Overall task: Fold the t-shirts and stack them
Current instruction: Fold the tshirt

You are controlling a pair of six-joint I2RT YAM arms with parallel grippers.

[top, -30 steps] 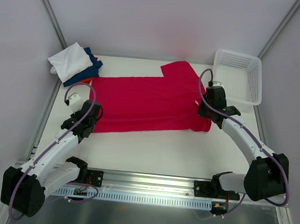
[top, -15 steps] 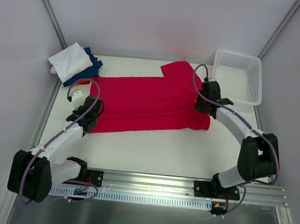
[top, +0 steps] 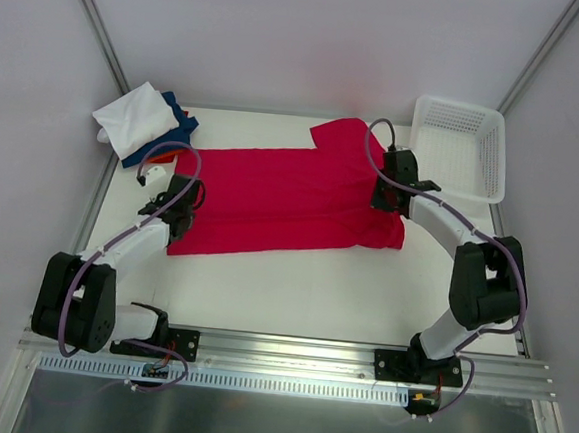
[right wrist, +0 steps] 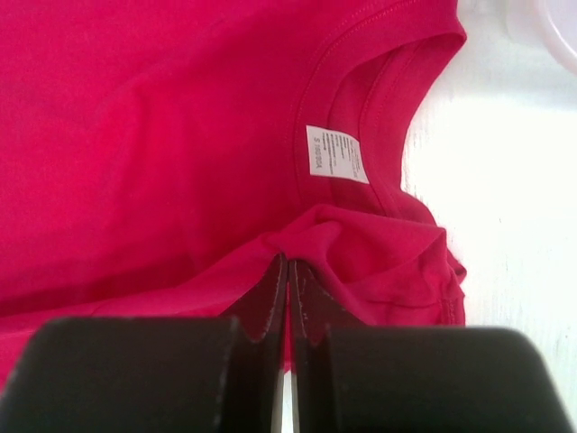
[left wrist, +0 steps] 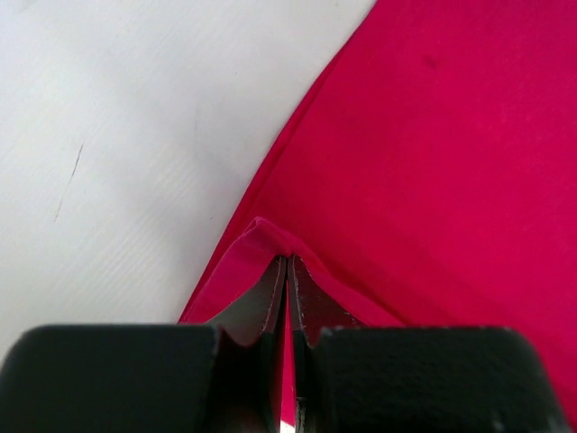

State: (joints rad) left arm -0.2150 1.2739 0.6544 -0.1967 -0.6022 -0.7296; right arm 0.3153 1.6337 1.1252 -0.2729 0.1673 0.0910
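Observation:
The crimson-red t-shirt (top: 281,198) lies spread across the middle of the table, collar to the right, one sleeve at the back. My left gripper (top: 177,218) is shut on its hem edge at the left; the wrist view shows red cloth (left wrist: 433,153) pinched between the fingers. My right gripper (top: 387,194) is shut on a fold of the shirt near the collar, whose white label (right wrist: 335,153) shows in the wrist view. A folded stack with a white t-shirt (top: 135,116) on top, a dark blue one (top: 179,128) and an orange one (top: 144,155) under it sits at the back left.
A white plastic lattice basket (top: 460,148) stands at the back right, next to the right arm. Grey walls with metal corner posts close in the table. A metal rail (top: 288,362) runs along the near edge by the arm bases.
Both grippers have moved away from the near edge toward the back, carrying the shirt's left and right ends with them; the shirt's shape and width are little changed.

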